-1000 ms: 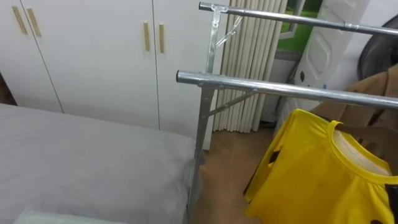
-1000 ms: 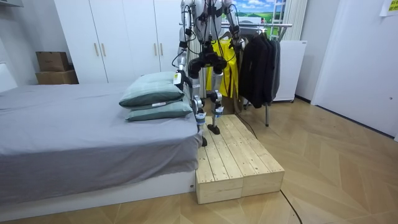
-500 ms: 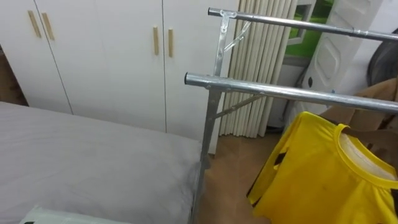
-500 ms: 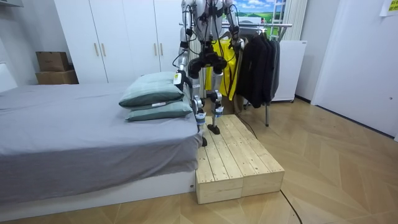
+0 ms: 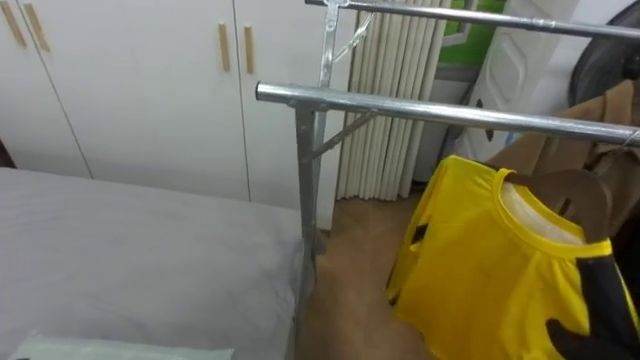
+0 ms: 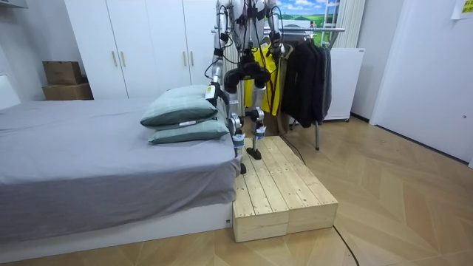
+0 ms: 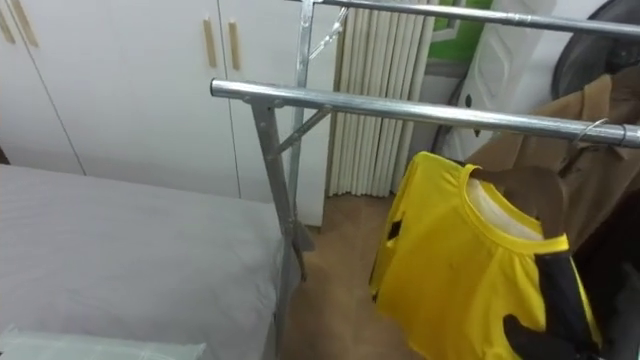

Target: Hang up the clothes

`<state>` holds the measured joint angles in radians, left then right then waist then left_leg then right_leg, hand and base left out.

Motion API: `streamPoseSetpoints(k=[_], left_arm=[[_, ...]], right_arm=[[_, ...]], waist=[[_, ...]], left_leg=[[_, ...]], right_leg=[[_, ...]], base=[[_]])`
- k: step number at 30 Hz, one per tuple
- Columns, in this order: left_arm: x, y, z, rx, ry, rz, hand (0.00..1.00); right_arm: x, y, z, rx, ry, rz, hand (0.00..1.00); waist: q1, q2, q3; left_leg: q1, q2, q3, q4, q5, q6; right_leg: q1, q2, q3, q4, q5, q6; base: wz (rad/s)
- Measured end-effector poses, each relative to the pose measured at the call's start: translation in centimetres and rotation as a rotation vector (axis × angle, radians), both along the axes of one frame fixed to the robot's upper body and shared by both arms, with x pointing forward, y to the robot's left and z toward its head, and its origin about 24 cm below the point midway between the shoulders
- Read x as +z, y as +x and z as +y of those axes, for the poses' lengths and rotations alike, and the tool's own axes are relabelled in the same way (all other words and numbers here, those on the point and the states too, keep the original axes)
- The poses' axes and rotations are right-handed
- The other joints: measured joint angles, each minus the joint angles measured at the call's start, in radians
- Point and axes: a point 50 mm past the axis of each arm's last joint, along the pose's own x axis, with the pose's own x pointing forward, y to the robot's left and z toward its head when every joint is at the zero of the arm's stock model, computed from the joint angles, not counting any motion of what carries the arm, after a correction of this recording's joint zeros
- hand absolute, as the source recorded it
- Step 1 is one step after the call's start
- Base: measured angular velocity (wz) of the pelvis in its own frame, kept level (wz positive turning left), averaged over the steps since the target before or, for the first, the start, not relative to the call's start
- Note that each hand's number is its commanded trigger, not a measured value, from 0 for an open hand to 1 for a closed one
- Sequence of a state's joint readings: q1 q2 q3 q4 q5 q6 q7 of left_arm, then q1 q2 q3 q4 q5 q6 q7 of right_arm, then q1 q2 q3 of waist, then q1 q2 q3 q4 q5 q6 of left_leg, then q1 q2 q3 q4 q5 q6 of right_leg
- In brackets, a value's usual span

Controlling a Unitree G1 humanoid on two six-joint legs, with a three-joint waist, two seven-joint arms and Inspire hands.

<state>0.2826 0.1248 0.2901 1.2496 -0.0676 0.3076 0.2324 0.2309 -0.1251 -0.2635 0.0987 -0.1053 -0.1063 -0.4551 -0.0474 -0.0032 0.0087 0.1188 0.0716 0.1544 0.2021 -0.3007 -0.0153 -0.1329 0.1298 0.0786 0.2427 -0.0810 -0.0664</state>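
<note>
The yellow shirt (image 7: 450,260) hangs on a brown hanger (image 7: 530,190) whose hook reaches the lower of 2 metal rails (image 7: 400,108), just above the right hand (image 7: 560,300). The hand lies against the shirt's shoulder; I cannot tell whether it clamps the cloth. The left hand (image 6: 211,89) hangs low beside the bed (image 7: 120,250).

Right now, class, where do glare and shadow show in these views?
Left eye view: a bright glint runs along the metal rail; right eye view: the yellow shirt shows soft shaded folds; room view: the bed cover shadows the base beneath it.
</note>
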Motion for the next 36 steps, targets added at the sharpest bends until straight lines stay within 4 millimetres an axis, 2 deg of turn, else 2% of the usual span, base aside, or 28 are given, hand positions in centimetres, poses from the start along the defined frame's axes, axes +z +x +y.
streamPoseSetpoints(k=[6, 10, 12, 13, 14, 16, 18, 20, 21, 22, 36], left_arm=[[-0.1, -0.2, -0.2, 0.025, -0.026, -0.034, 0.00], [0.0, -0.5, -0.2, 0.032, -0.035, -0.053, 0.00], [0.0, -0.7, -0.2, 0.035, -0.045, -0.055, 0.00], [0.0, -0.7, -0.2, 0.035, -0.045, -0.055, 0.00], [0.0, -0.9, -0.2, 0.035, -0.044, -0.055, 0.00], [0.0, -1.1, -0.4, 0.021, -0.051, -0.046, 0.00], [0.0, -1.2, -0.4, 0.022, -0.059, -0.050, 0.00], [0.1, -1.4, -0.4, 0.023, -0.062, -0.050, 0.00], [0.1, -1.4, -0.4, 0.023, -0.063, -0.051, 0.00], [0.1, -1.4, -0.4, 0.023, -0.064, -0.051, 0.00], [0.0, -1.4, -0.5, 0.009, -0.075, -0.051, 0.00]], right_arm=[[2.2, -0.5, 0.5, 0.017, -0.088, -0.030, 0.00], [2.9, -0.4, 0.4, 0.013, -0.130, -0.026, 0.00], [4.1, -0.2, 0.7, 0.023, -0.153, -0.075, 0.00], [4.5, -0.1, 0.8, 0.023, -0.162, -0.092, 0.05], [5.2, -0.1, 0.9, 0.020, -0.187, -0.124, 0.60], [6.0, 0.0, 1.1, 0.021, -0.216, -0.157, 1.00], [6.6, 0.1, 1.2, 0.025, -0.246, -0.179, 1.00], [6.8, 0.1, 1.3, 0.027, -0.264, -0.180, 0.62], [6.8, 0.1, 1.3, 0.028, -0.267, -0.180, 0.13], [6.8, 0.2, 1.3, 0.028, -0.268, -0.180, 0.00], [6.9, 0.4, 1.5, 0.050, -0.324, -0.151, 0.00]], waist=[[-0.004, -0.006, 0.0008], [-0.012, -0.012, 0.0001], [-0.015, -0.010, 0.0003], [-0.016, -0.009, 0.0002], [-0.017, -0.009, 0.0003], [-0.022, -0.005, 0.0019], [-0.024, -0.005, 0.0020], [-0.029, -0.004, 0.0020], [-0.029, -0.004, 0.0020], [-0.029, -0.004, 0.0021], [-0.029, 0.001, -0.0018]], left_leg=[[-0.030, -0.012, 0.025, 0.004, 0.000, 0.001], [-0.037, -0.017, 0.029, 0.005, 0.002, 0.004], [-0.034, -0.016, 0.031, 0.005, 0.002, 0.004], [-0.033, -0.016, 0.031, 0.005, 0.002, 0.004], [-0.028, -0.016, 0.031, 0.004, 0.002, 0.004], [-0.018, -0.015, 0.031, 0.004, 0.002, 0.004], [-0.018, -0.016, 0.032, 0.003, 0.002, 0.004], [-0.019, -0.016, 0.033, 0.000, 0.001, 0.005], [-0.019, -0.016, 0.034, 0.000, 0.001, 0.005], [-0.019, -0.016, 0.034, 0.000, 0.001, 0.005], [-0.021, -0.014, 0.034, -0.001, 0.001, 0.005]], right_leg=[[-0.051, 0.006, 0.033, 0.037, -0.015, 0.006], [-0.064, 0.004, 0.035, 0.050, -0.016, 0.009], [-0.061, 0.004, 0.035, 0.049, -0.016, 0.008], [-0.060, 0.004, 0.035, 0.049, -0.016, 0.008], [-0.055, 0.004, 0.035, 0.048, -0.015, 0.007], [-0.044, 0.004, 0.033, 0.047, -0.015, 0.007], [-0.043, 0.004, 0.035, 0.046, -0.014, 0.008], [-0.043, 0.004, 0.034, 0.046, -0.012, 0.008], [-0.043, 0.004, 0.033, 0.046, -0.011, 0.008], [-0.043, 0.005, 0.033, 0.046, -0.010, 0.008], [-0.046, 0.006, 0.030, 0.047, -0.008, 0.006]], base=[[-0.17], [-0.03], [0.00], [0.00], [0.00], [0.02], [0.00], [-0.02], [0.00], [0.00], [0.00]])
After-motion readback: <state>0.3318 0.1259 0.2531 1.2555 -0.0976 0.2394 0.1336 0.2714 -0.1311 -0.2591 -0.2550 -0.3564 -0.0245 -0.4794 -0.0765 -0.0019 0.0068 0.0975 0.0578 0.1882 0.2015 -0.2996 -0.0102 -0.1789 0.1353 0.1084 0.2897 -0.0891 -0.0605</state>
